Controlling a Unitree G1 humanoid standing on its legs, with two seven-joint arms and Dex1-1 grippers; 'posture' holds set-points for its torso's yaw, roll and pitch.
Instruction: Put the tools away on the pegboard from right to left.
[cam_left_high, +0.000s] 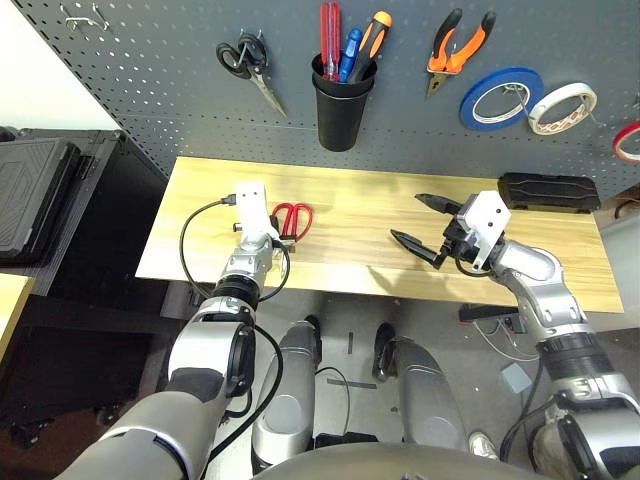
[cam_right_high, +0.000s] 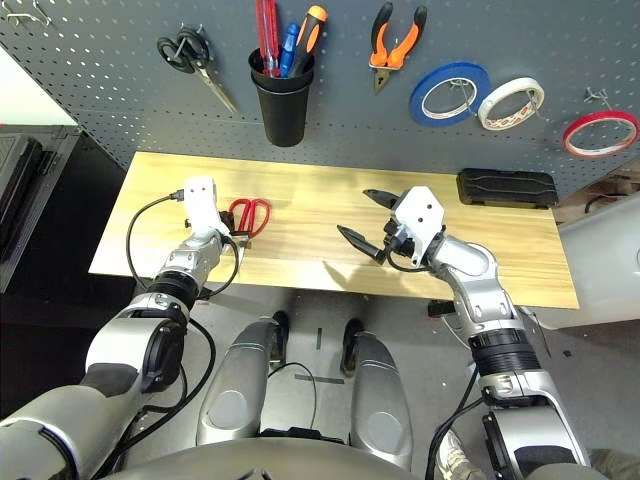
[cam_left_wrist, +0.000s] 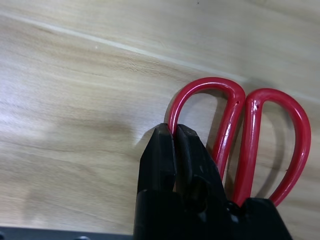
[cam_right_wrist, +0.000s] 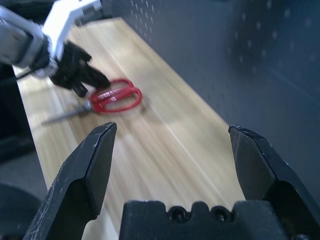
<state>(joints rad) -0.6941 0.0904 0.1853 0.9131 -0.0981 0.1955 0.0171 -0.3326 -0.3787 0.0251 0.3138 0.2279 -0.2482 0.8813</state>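
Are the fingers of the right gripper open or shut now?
Open. The right gripper has its two black fingers wide apart over the table, with nothing between them.

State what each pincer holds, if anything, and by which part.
The left pincer is shut on the red-handled scissors, gripping one handle loop as they lie on the table. The right pincer is open, holding nothing.

Left gripper (cam_left_wrist: 175, 150) pinched closed, low; right gripper (cam_left_high: 425, 222) spread wide, raised.

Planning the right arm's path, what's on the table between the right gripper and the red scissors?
Nothing: the right wrist view shows bare wood from the right gripper to the red scissors, which the left gripper holds.
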